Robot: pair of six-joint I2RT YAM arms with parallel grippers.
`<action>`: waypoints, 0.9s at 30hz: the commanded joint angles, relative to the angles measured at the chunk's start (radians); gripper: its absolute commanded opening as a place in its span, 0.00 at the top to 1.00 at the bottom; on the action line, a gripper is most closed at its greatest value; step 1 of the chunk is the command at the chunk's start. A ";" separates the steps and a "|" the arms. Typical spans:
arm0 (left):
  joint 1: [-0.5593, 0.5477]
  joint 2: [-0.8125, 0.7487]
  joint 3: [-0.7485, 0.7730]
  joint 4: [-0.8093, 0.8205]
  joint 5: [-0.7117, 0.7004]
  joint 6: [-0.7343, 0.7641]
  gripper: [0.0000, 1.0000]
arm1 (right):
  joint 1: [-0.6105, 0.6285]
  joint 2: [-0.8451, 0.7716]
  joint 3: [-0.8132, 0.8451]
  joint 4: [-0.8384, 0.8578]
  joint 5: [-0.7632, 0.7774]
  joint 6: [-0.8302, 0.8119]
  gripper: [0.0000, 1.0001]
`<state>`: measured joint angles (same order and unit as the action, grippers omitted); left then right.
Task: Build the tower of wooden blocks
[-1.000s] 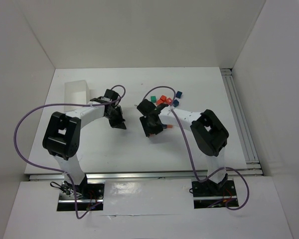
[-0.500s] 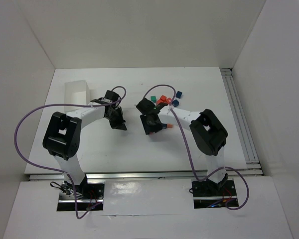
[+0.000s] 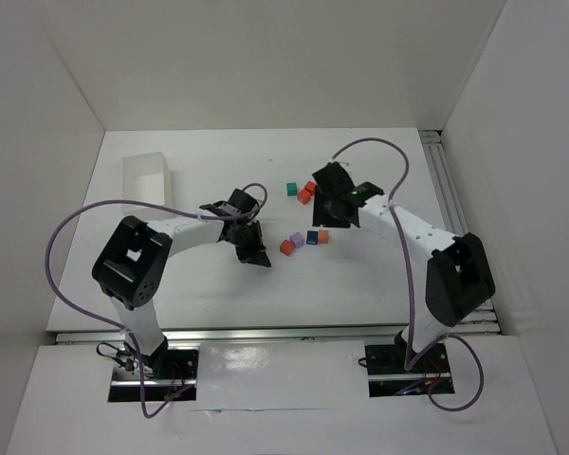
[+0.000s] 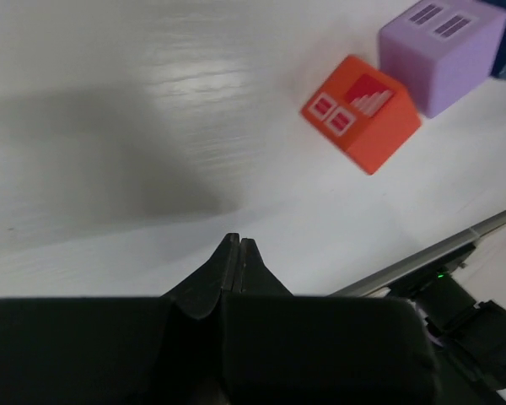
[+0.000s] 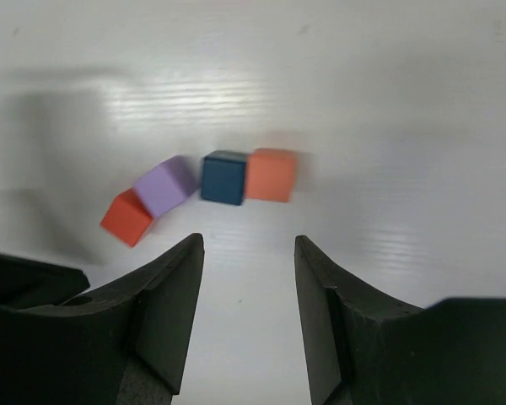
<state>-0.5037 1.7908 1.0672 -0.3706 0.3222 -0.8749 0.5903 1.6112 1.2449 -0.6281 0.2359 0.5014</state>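
Red wooden cube [image 3: 286, 246], lilac cube [image 3: 297, 240], dark blue cube [image 3: 312, 237] and orange cube [image 3: 323, 236] lie in a row mid-table. My left gripper [image 4: 236, 243], jaws pressed together, sits at their nine o'clock. My right gripper [image 5: 247, 245], jaws spread, hovers near one o'clock.

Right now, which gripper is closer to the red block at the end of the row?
Left. The left gripper is just left of the red block in the top view, apart from it. The right gripper is farther, behind the orange block.
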 commanded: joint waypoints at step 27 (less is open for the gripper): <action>-0.012 0.219 0.255 0.013 -0.015 -0.090 1.00 | -0.224 0.041 -0.101 0.086 -0.170 -0.020 0.45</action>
<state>-0.5159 1.9930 1.2842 -0.3515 0.3199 -0.9504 0.3805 1.6394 1.1557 -0.5991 0.0959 0.4858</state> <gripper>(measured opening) 0.036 0.547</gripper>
